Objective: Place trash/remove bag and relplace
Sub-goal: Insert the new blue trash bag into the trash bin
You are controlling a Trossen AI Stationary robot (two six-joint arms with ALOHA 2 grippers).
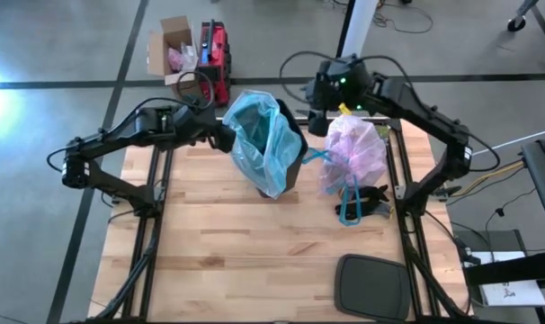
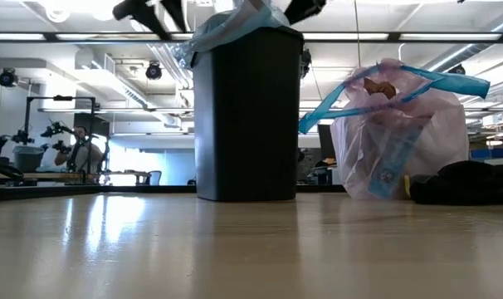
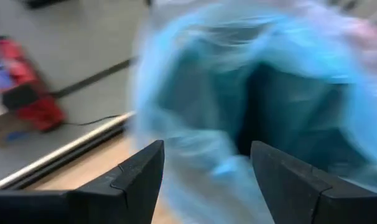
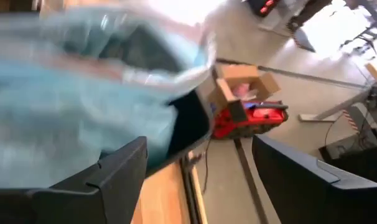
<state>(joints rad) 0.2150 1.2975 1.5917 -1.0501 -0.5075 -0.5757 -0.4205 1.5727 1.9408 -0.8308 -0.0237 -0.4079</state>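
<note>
1. The wooden table (image 1: 236,252) holds a black bin (image 2: 247,116) near the middle of its far edge.
2. A light-blue bag (image 1: 259,135) is draped over the bin's rim, still loose.
3. The full pink bag (image 1: 355,153) with its trash sits on the table just right of the bin, near the far right corner.
4. The left gripper (image 3: 204,171) is at the bin's left rim, fingers apart, with the blue plastic right in front of them.
5. The right gripper (image 4: 198,165) is at the far right rim, fingers wide and empty.
6. I think both grippers will next pull the blue bag down around the rim, and the left one is closest to it.
</note>
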